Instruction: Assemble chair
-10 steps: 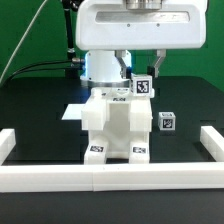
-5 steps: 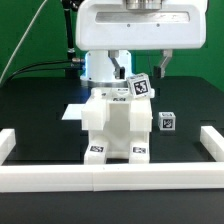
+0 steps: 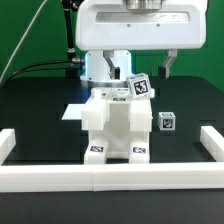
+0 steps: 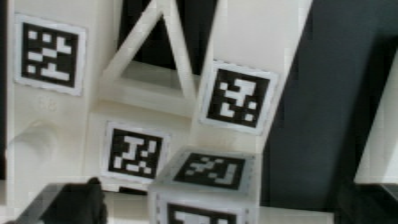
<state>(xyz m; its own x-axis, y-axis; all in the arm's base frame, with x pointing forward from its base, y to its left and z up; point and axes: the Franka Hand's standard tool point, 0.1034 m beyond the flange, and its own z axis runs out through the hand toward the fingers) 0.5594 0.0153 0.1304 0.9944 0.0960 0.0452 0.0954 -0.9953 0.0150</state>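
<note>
The partly built white chair [image 3: 115, 125] stands in the middle of the black table, with tags on its front feet. A white tagged part [image 3: 141, 87] rests tilted on its top, toward the exterior view's right. My gripper [image 3: 147, 67] hangs just above that part, open, with a finger on each side and not touching it. A small tagged cube [image 3: 167, 122] lies on the table to the exterior view's right of the chair. The wrist view is filled by the chair's white tagged panels [image 4: 231, 95]; my dark fingertips [image 4: 71, 205] show at the picture's edge, apart.
The flat marker board [image 3: 72, 111] lies behind the chair on the exterior view's left. A low white border wall [image 3: 110, 179] runs along the front and up both sides. The robot's base [image 3: 100, 65] stands behind the chair.
My fingers have spread apart, the one on the exterior view's right moving outward. The tagged part on the chair's top is let go and stays tilted there.
</note>
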